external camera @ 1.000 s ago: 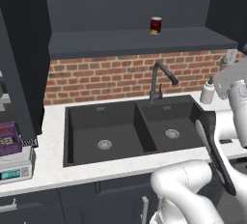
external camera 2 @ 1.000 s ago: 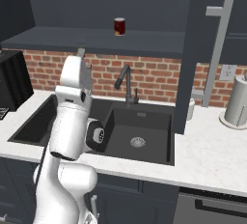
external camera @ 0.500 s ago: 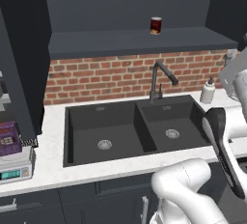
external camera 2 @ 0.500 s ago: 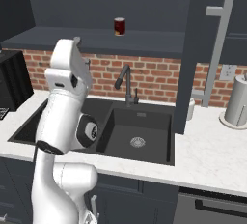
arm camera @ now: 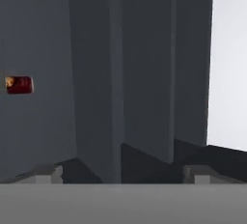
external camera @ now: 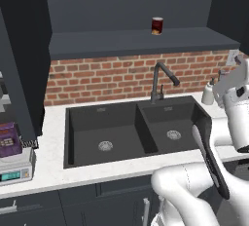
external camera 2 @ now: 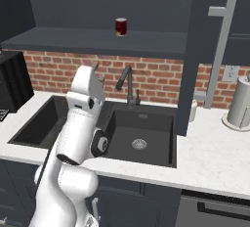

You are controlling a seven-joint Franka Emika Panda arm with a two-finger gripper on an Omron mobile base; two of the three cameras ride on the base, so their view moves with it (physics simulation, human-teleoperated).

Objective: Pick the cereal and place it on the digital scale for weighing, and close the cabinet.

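The purple cereal box (external camera: 9,140) stands upright on the top plate of the light grey digital scale (external camera: 15,169), at the left end of the counter. The dark cabinet (external camera: 131,42) is open, its left door (external camera: 22,59) swung out and its right door (external camera 2: 191,50) standing edge-on with a long silver bar handle (external camera 2: 218,50). My gripper (arm camera: 123,174) is open with nothing between its fingers. It is raised over the sink, well to the right of the cereal, and faces the edge of a cabinet door.
A dark red can (external camera: 156,25) stands on the open cabinet's shelf. Below are a black double sink (external camera: 136,130), its faucet (external camera: 160,81) and a soap bottle (external camera: 208,93). A black microwave (external camera 2: 12,81) stands at the left and a paper towel roll (external camera 2: 241,103) at the right.
The arm has shifted its pose over the sink, and its elbow has swung lower. The gripper has stayed open. The cereal and scale have not moved.
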